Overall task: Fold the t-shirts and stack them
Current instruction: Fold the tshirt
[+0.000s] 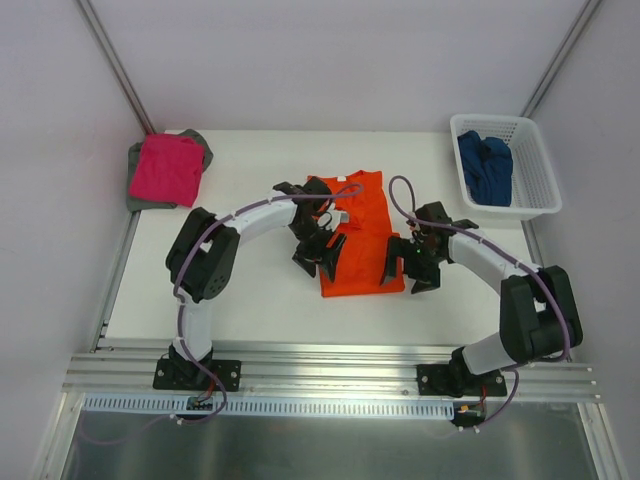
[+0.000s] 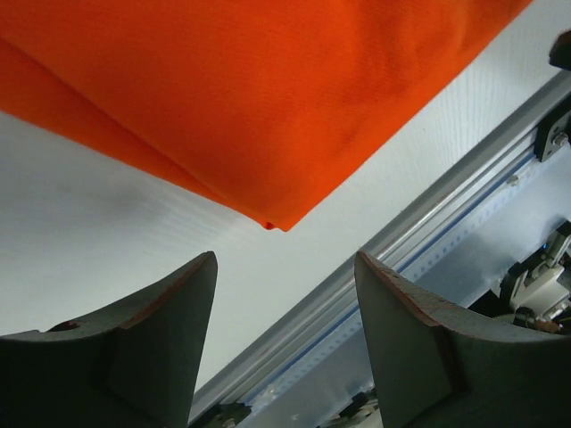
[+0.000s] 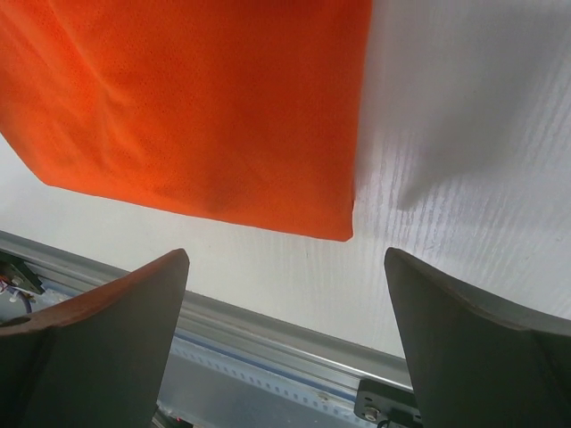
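**A:** How will the orange t-shirt (image 1: 357, 232) handle?

**B:** It looks light, limp and fine-meshed, so it will probably sag and slide. The safest hold is a pinch at each near hem corner, through all the layers.

**A:** And where is it?

**B:** It lies flat on the counter (image 1: 270, 310), folded into a narrow strip. The left end effector (image 2: 285, 255) sits just off the shirt's near left corner, jaws apart and empty. The corner points toward the gap without touching. The right end effector (image 3: 286, 251) sits just off the shirt's near right corner, jaws spread wide, holding nothing.
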`<state>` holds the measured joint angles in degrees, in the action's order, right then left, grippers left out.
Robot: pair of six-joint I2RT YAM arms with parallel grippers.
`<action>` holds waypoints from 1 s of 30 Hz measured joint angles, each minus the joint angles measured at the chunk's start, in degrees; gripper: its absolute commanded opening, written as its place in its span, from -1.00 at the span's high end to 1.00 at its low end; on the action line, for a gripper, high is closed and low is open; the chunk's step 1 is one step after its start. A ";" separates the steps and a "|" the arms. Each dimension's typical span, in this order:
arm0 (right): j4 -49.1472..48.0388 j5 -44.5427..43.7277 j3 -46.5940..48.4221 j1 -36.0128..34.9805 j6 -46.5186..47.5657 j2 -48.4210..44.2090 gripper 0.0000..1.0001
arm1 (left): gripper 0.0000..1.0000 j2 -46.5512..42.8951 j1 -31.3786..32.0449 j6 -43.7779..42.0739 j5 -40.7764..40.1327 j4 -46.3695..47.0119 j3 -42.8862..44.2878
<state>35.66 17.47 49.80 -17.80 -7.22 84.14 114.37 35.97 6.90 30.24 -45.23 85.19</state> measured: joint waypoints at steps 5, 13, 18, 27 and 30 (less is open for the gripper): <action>-1.40 0.74 0.00 0.00 -0.04 1.46 -0.84 | -0.25 -0.07 1.73 0.42 1.60 0.28 -0.63; -3.58 2.10 0.00 0.07 -0.26 2.86 -0.75 | -0.25 -0.46 1.70 1.40 2.56 0.46 -4.90; -4.20 2.71 0.02 0.07 -0.26 3.74 -0.68 | -0.25 -0.46 1.70 1.53 2.78 0.85 -4.96; -5.49 3.54 0.02 0.11 -0.26 4.72 -0.50 | -0.05 -0.42 1.70 1.81 3.87 1.42 -4.98; -5.70 3.98 0.02 0.13 -0.24 4.87 -0.50 | -0.01 -0.13 1.70 2.14 4.85 1.51 -4.96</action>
<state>29.95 21.45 49.82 -17.67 -7.46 89.01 114.24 37.67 9.04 35.09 -43.72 80.23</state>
